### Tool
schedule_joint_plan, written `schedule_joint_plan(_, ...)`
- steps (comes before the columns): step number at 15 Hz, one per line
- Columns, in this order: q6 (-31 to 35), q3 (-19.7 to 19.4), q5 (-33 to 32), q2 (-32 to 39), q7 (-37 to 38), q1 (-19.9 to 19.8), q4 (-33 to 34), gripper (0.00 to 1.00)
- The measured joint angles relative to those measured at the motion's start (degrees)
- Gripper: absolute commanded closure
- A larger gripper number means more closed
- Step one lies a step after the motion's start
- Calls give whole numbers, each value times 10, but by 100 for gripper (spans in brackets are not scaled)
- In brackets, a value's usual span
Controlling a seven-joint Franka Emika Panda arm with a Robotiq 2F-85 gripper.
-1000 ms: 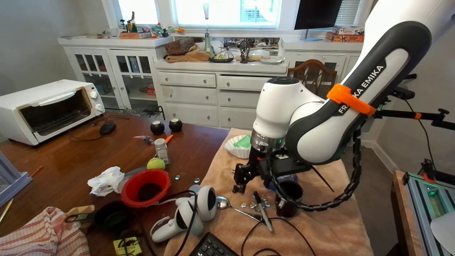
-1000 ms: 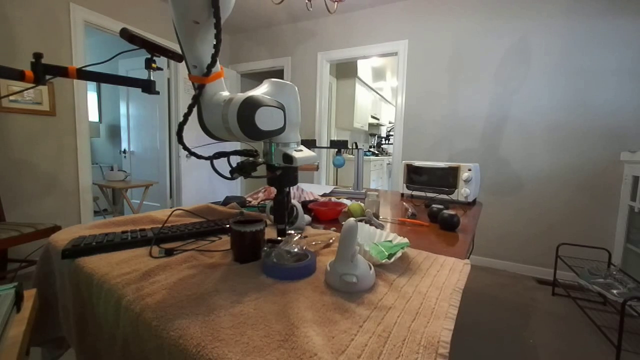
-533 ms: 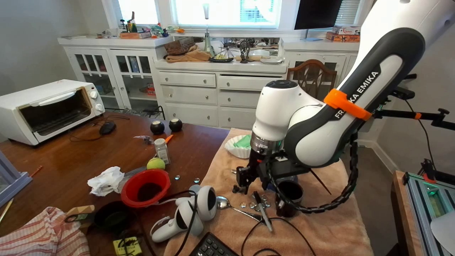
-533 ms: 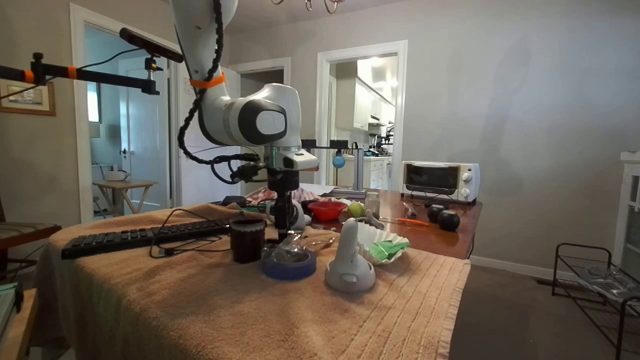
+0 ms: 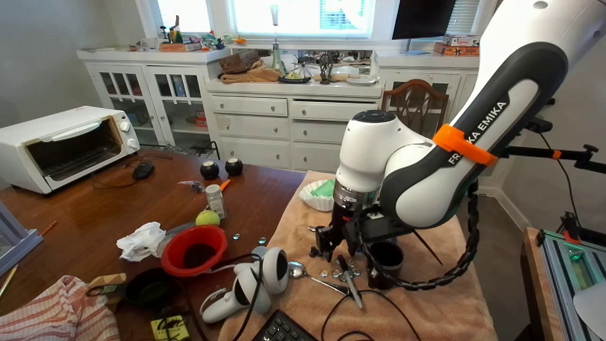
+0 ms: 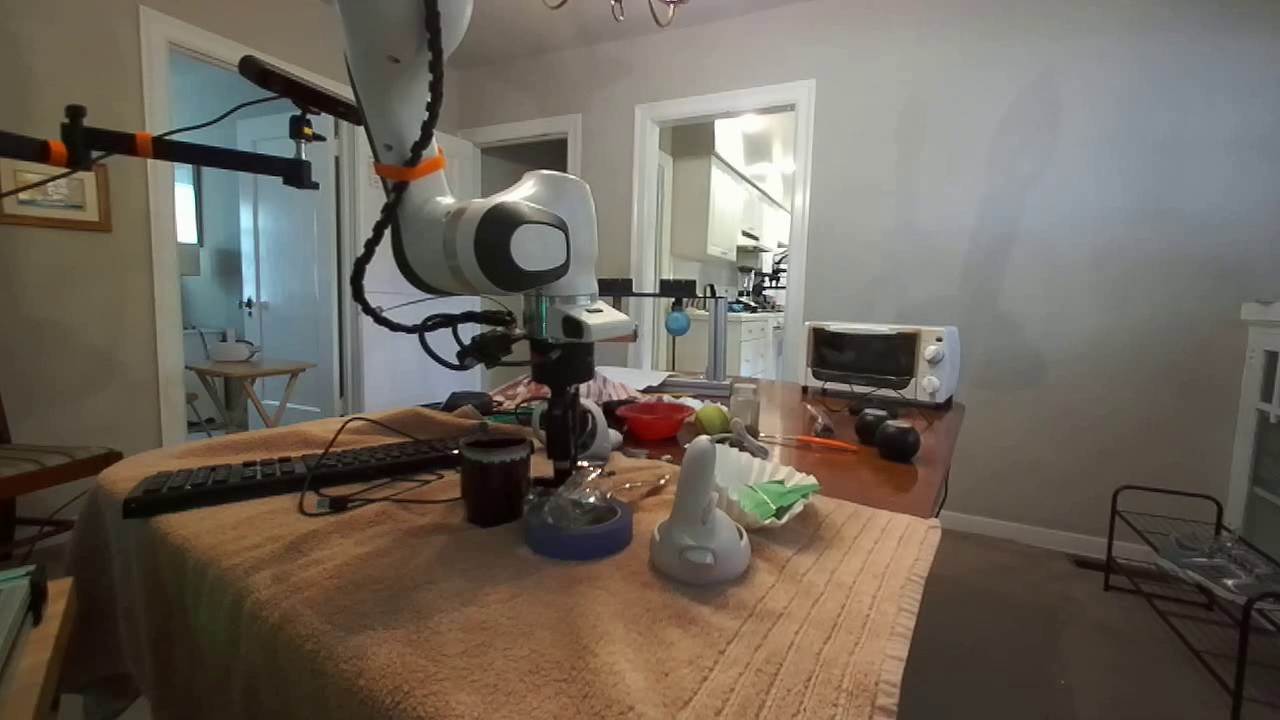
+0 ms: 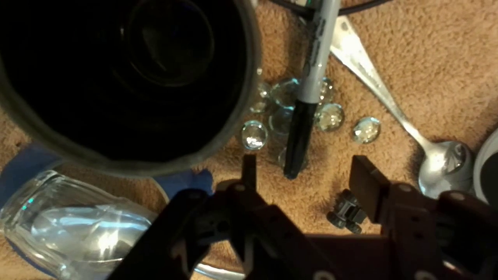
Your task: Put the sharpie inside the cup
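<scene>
Tape roll (image 7: 181,182): at far left of the wrist view, with a clear container (image 7: 89,225) lying on it. Should the gripper (image 7: 306,177) drift this way, it may push the container off, since this looks loosely placed.
Cup (image 7: 128,112): upright on the towel (image 7: 447,58), mouth up, just beside the marker (image 7: 310,91). A gripper brought down too near may hit the rim and tip it, because cloth is a soft base. Later, a marker carried flat may catch on the rim and fall outside.
Beads (image 7: 254,135): several around the marker, some under it. They are probably slippery; if pressed, they may slide and the marker may turn away.
Gripper: its two fingers (image 7: 369,190) stand apart, holding nothing; in the wrist view they appear on both sides of the cap (image 7: 300,136). Their height above the towel I cannot judge well; coming together too high would catch only air.
Marker: outside the cup, lying across the beads, the black cap toward the gripper. If only the cap is taken, the rest may swing down, or the cap may slip off.
Cable (image 7: 365,6): it seems to pass under the marker and might snag in lifting.
Toy (image 7: 346,212): so I guess; small, dark, near one finger. It could be squeezed in together with the marker and spoil the grip.
Spoon (image 7: 381,93): its handle seems to run beneath the marker, so a push on it may shift the marker also.
</scene>
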Motion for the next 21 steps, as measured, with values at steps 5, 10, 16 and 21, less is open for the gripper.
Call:
schedule_joint_plan(5,0,-9,-5,6,2,8,0,51)
schedule_joint_plan(10,0,-13,-14,8,6,11,0,73)
schedule_joint_plan(16,0,-14,-20,8,6,14,0,97)
schedule_joint_plan(21,0,-14,-21,6,6,18,4,97)
